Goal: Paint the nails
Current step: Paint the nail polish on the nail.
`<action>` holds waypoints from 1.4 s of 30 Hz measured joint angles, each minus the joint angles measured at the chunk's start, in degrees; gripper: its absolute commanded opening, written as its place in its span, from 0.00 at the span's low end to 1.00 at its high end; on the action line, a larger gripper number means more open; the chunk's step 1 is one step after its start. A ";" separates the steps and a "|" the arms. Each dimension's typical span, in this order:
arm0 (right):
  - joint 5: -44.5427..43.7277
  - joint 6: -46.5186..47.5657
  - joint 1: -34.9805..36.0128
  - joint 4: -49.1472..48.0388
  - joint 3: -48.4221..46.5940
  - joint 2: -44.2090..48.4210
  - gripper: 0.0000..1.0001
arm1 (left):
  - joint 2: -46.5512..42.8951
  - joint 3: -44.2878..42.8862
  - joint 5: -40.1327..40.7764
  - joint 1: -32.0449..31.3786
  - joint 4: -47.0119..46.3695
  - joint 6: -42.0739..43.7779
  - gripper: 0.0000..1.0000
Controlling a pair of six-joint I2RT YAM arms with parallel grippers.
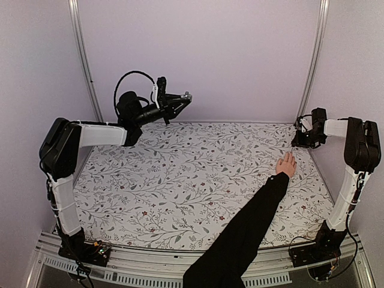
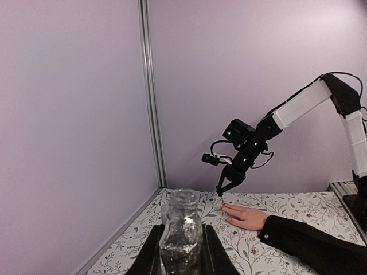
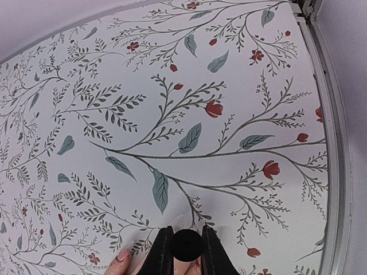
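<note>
White shells clad the left arm [image 1: 96, 134] and right arm [image 1: 347, 191] between black joints; a black cable [image 1: 133, 72] loops behind the black left gripper [image 1: 187, 96].

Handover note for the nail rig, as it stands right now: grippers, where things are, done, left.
Left gripper: shut on the open glitter bottle, raised off the table at far left.
Right gripper: shut on a black round cap, likely the brush's, just above the fingertips at far right. Contact is unclear.
Hand: flat on the table, black sleeve running to the near edge.
Done: bottle uncapped, brush brought to the hand.
Left: the nails. No polish is visible on the one in view. Then recap.
</note>
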State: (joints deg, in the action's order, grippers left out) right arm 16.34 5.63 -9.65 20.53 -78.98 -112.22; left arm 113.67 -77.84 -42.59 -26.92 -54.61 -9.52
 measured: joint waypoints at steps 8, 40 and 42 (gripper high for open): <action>-0.39 0.00 0.00 0.00 0.00 -0.02 0.00 | 0.00 0.00 0.00 0.00 0.00 0.00 0.00; -0.81 0.00 0.00 0.04 -1.60 -2.03 0.00 | 0.07 0.00 0.00 0.07 -0.02 -0.04 0.00; -0.83 0.00 0.00 0.04 -2.01 -2.34 0.00 | 0.09 0.00 0.00 0.07 -0.04 -0.04 0.00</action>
State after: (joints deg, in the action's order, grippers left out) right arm 15.51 5.63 -9.65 20.58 -80.99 -114.56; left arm 113.75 -77.84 -42.59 -26.85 -54.65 -9.56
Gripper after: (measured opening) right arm 0.136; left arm 0.181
